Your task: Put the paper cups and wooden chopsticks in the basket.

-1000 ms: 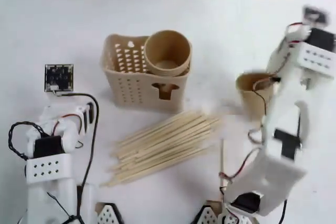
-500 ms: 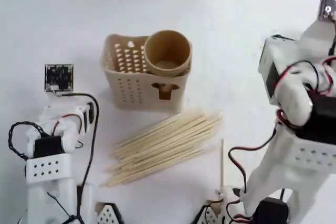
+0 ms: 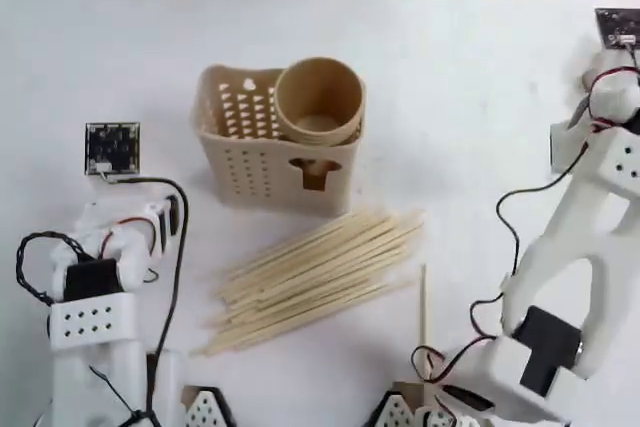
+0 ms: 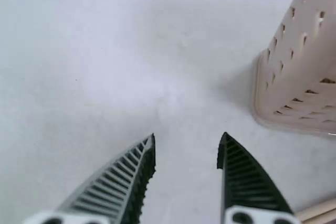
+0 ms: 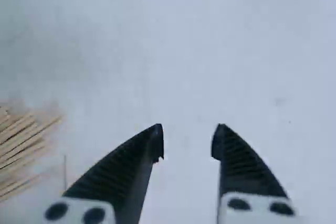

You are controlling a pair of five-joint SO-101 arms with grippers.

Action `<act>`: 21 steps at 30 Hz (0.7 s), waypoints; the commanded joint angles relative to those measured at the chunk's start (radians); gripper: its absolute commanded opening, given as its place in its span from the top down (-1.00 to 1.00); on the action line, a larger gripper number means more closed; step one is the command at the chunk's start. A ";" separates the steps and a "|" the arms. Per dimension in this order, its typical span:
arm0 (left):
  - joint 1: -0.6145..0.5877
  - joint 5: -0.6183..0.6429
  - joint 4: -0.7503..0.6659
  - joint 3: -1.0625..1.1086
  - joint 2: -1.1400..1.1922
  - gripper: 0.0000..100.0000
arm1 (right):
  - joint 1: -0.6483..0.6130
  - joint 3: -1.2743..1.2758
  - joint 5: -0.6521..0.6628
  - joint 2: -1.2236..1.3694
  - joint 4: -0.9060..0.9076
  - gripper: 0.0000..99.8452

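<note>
Left pincer (image 4: 188,137) and right pincer (image 5: 188,128) gaped empty; a paper cup (image 3: 318,99) sat in the basket (image 3: 245,162), chopsticks (image 3: 310,277) lay outside.

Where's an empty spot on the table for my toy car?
The widest bare patch lies between the basket and the right arm, beyond the chopsticks. The strip behind the basket, along the far edge of the table, is bare too. It is crowded near the arms' bases, around the chopsticks and the left arm.
</note>
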 commanded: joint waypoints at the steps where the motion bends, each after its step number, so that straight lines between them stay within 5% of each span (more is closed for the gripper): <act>1: 0.013 -0.003 -0.051 0.025 -0.016 0.60 | 0.007 0.025 0.000 -0.122 0.027 0.96; 7: 0.013 -0.005 -0.060 0.029 -0.016 0.60 | -0.028 0.404 0.044 -0.479 -0.070 0.95; 15: 0.013 -0.008 -0.060 0.029 -0.016 0.60 | -0.096 1.456 0.186 -1.018 -0.642 0.94; 21: 0.004 -0.012 -0.068 0.144 -0.016 0.59 | -0.111 1.867 0.216 -1.365 -0.825 0.94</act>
